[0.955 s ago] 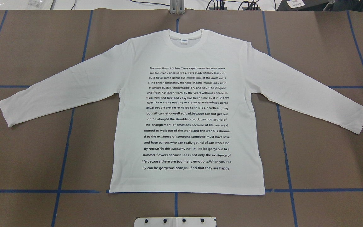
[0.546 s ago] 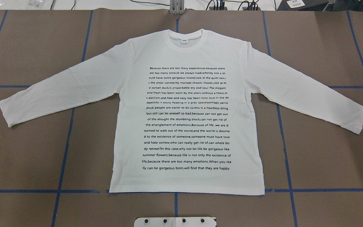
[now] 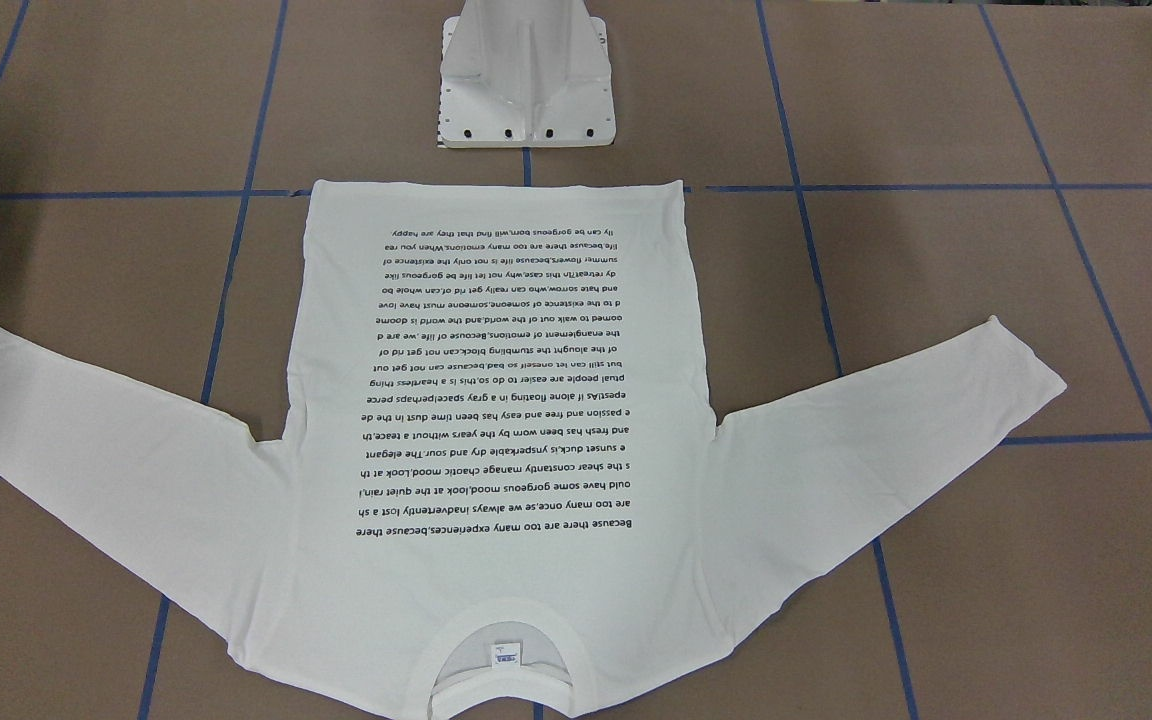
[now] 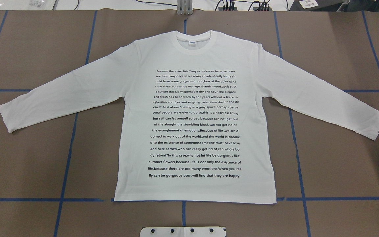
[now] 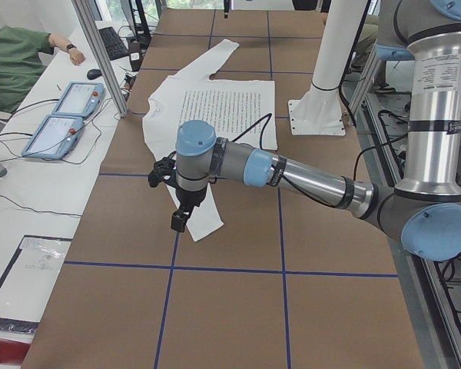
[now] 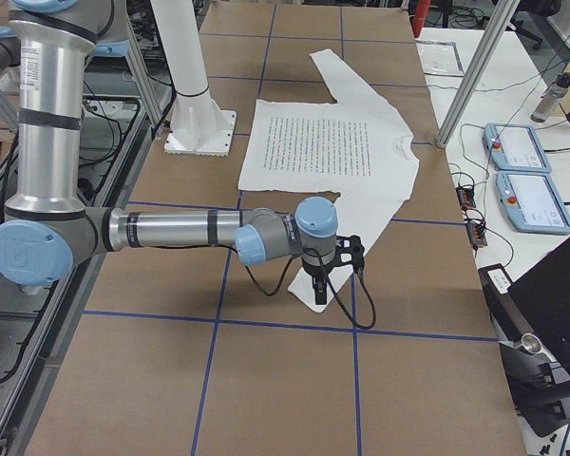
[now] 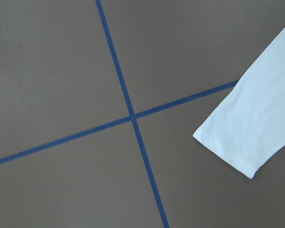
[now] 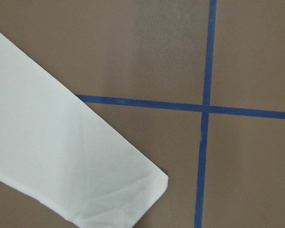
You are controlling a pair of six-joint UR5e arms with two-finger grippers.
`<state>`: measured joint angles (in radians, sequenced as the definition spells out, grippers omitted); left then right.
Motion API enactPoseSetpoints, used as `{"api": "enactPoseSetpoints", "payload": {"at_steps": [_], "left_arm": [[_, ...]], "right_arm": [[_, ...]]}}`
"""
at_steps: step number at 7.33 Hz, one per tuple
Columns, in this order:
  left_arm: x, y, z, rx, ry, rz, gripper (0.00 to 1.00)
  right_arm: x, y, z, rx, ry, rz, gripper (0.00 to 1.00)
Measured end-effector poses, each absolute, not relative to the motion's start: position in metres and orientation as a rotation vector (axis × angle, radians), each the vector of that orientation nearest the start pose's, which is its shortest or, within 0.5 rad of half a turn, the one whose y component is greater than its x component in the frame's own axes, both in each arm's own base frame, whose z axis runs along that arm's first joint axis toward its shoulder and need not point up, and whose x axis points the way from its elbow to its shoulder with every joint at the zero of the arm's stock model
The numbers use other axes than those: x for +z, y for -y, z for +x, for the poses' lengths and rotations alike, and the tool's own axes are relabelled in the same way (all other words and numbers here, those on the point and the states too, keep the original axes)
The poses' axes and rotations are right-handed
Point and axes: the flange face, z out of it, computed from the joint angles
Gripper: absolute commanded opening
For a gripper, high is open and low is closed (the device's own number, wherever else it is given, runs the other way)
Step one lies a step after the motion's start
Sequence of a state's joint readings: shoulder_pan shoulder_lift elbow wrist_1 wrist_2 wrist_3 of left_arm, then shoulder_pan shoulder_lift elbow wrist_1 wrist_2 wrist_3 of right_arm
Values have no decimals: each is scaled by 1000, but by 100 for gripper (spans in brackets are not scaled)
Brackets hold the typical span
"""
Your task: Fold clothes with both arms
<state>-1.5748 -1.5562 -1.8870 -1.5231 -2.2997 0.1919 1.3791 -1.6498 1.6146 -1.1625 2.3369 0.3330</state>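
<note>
The clothes are one white long-sleeved T-shirt (image 4: 196, 115) lying flat on the brown table, printed text up, collar at the far side and both sleeves spread out. It also shows from across the table (image 3: 506, 400). In the exterior left view my left gripper (image 5: 178, 223) hangs above the near sleeve cuff (image 5: 203, 219). My right gripper (image 6: 321, 294) hovers over the other cuff (image 6: 313, 285) in the exterior right view. I cannot tell whether either gripper is open or shut. The wrist views show only a cuff (image 7: 256, 128) and a sleeve end (image 8: 61, 156) below.
Blue tape lines (image 4: 67, 158) grid the table. The white pedestal base (image 3: 526, 90) stands just behind the shirt's hem. Two teach pendants (image 5: 61, 115) lie on a side bench, where a person (image 5: 15, 54) sits. An aluminium post (image 6: 475, 66) rises at the table's edge.
</note>
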Motion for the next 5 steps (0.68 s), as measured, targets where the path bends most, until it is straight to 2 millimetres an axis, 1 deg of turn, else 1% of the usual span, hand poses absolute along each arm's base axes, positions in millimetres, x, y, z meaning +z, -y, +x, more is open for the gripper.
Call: {"api": "enactPoseSetpoints", "payload": {"at_steps": [1, 2, 3, 5], "left_arm": [[517, 483, -69, 273, -700, 318, 100], [516, 483, -69, 275, -700, 321, 100], [515, 483, -69, 276, -699, 324, 100], [513, 482, -69, 278, -700, 328, 100]], "right_arm": [[645, 488, -51, 19, 846, 152, 91], [660, 494, -70, 34, 865, 151, 88], [673, 498, -81, 42, 873, 145, 88], [690, 498, -97, 41, 861, 122, 88]]}}
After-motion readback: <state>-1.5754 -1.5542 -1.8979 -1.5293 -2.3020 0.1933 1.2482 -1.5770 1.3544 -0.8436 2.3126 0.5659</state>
